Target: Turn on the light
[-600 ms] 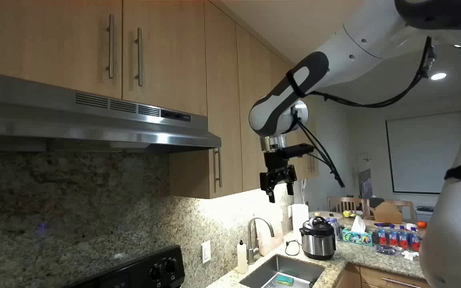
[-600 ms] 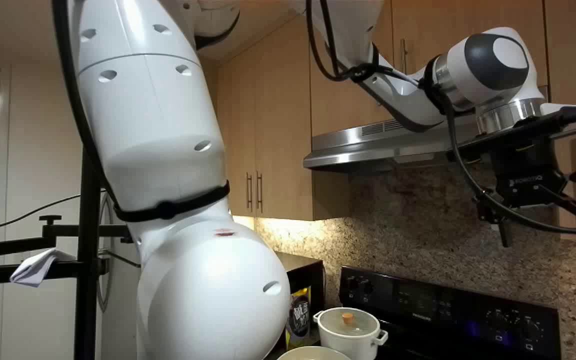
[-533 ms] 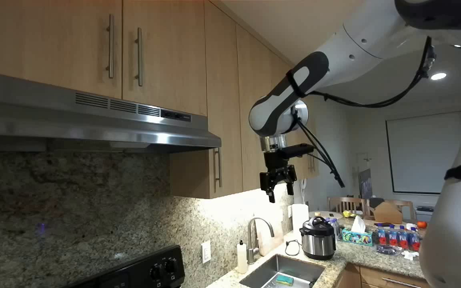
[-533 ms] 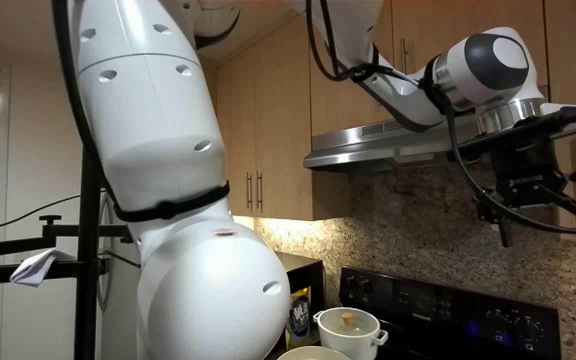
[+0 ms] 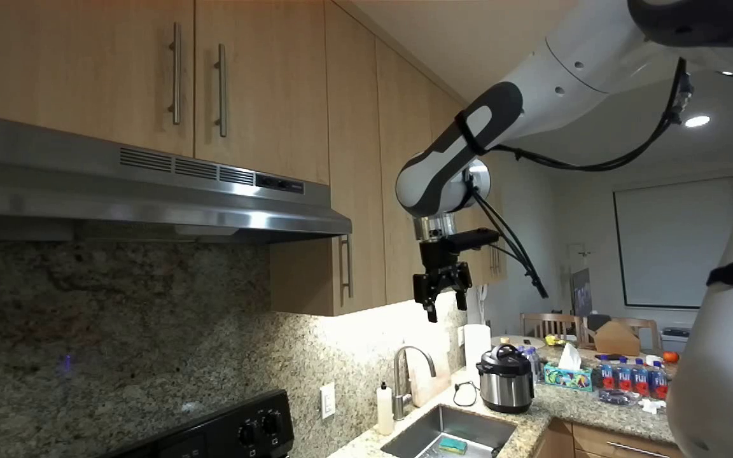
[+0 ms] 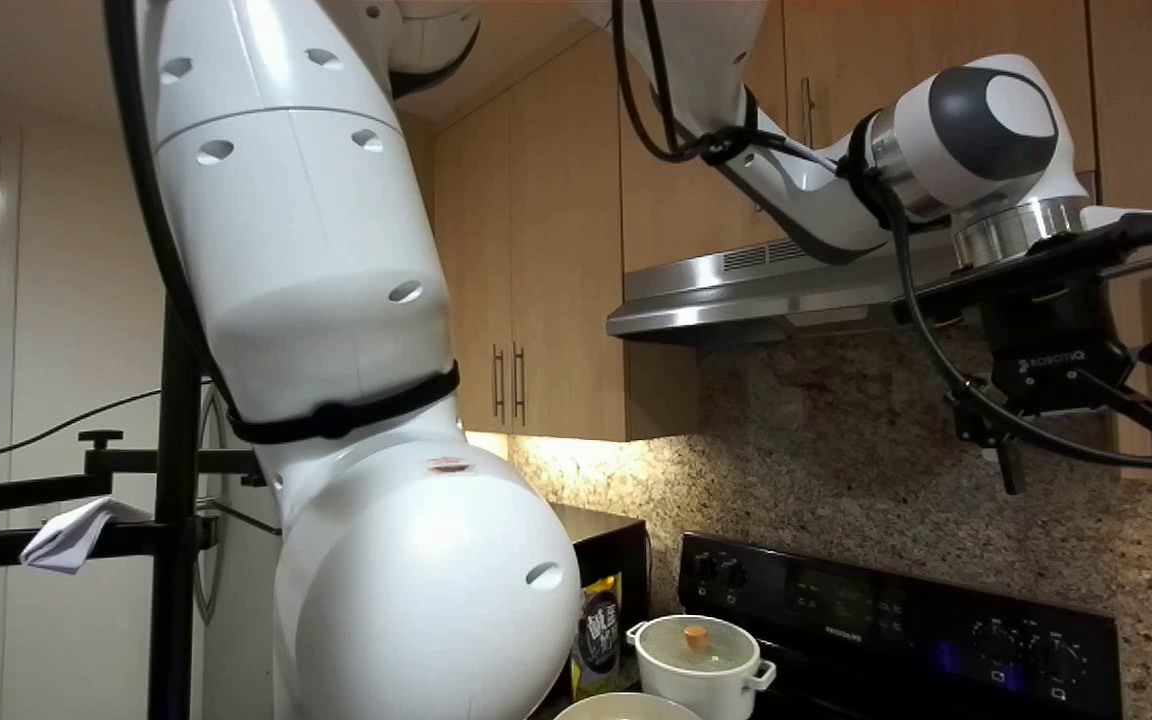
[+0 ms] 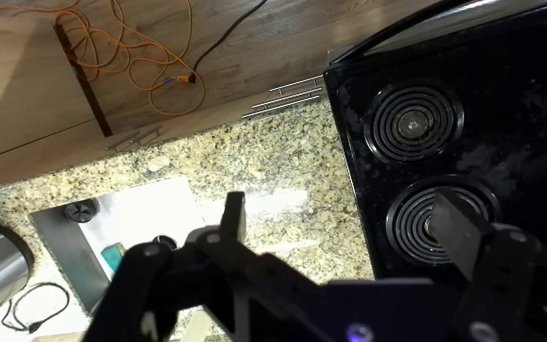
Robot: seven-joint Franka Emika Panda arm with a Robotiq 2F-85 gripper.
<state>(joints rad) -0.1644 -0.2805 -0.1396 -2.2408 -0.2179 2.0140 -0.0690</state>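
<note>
Under the stainless range hood (image 5: pixel 150 200), a pale lamp cover (image 5: pixel 206 230) looks dark, so this light appears unlit. Dark controls (image 5: pixel 279 184) sit at the right end of the hood's front. A white wall switch plate (image 5: pixel 328 400) is on the granite backsplash between stove and sink. Which light the task means, I cannot tell. My gripper (image 5: pixel 447 310) hangs fingers-down in front of the upper cabinets, well away from hood and switch plate. In the wrist view my gripper (image 7: pixel 340 204) has its fingers wide apart, with only counter and stove far below between them.
A glow under the cabinets lights the backsplash (image 5: pixel 366 346). Below are the sink (image 7: pixel 57 247), faucet (image 5: pixel 399 381), soap bottle (image 5: pixel 385 408), pressure cooker (image 5: pixel 505 380) and black stove (image 7: pixel 515 156). A white pot (image 6: pixel 701 670) stands by the stove. Cabinet handles (image 5: pixel 346 266) stick out near the arm.
</note>
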